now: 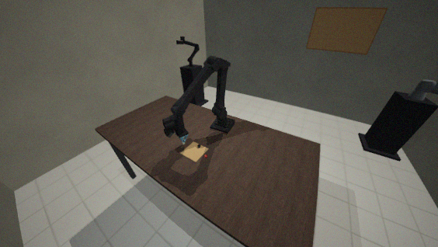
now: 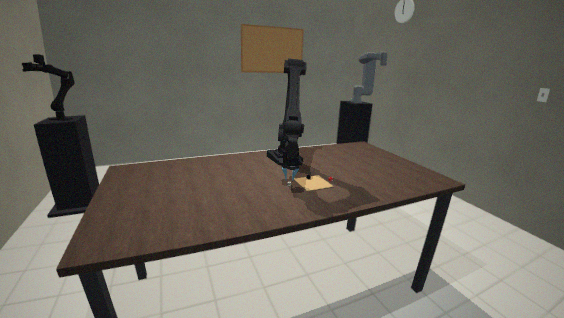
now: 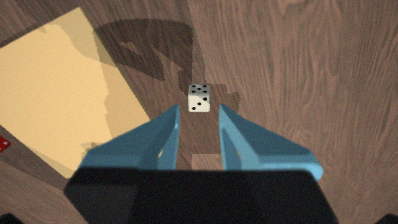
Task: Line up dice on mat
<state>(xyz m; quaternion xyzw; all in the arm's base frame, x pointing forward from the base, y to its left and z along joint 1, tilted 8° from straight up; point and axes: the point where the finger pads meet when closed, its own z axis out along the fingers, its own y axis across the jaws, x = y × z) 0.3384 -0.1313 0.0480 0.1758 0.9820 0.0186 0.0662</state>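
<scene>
A white die (image 3: pixel 199 97) (image 1: pixel 182 147) (image 2: pixel 289 183) with black pips lies on the bare table just off the mat's edge. My gripper (image 3: pixel 199 111) (image 1: pixel 183 140) (image 2: pixel 288 176) hangs above it with its blue fingers partly open; the die shows just past the fingertips, not between them. The tan mat (image 3: pixel 50 90) (image 1: pixel 192 153) (image 2: pixel 316 185) lies flat beside the die. A black die (image 1: pixel 199 146) (image 2: pixel 308 176) sits at the mat's edge on the base side. A red die (image 3: pixel 2 144) (image 1: pixel 205 156) (image 2: pixel 330 178) lies on the table just off the mat's far side from the gripper.
The dark wooden table (image 1: pixel 252 175) (image 2: pixel 200 200) carries the arm's base (image 1: pixel 222 125) (image 2: pixel 284 156) close behind the mat. Two other arms on black pedestals (image 2: pixel 65 165) (image 2: pixel 354 122) stand on the floor away from the table.
</scene>
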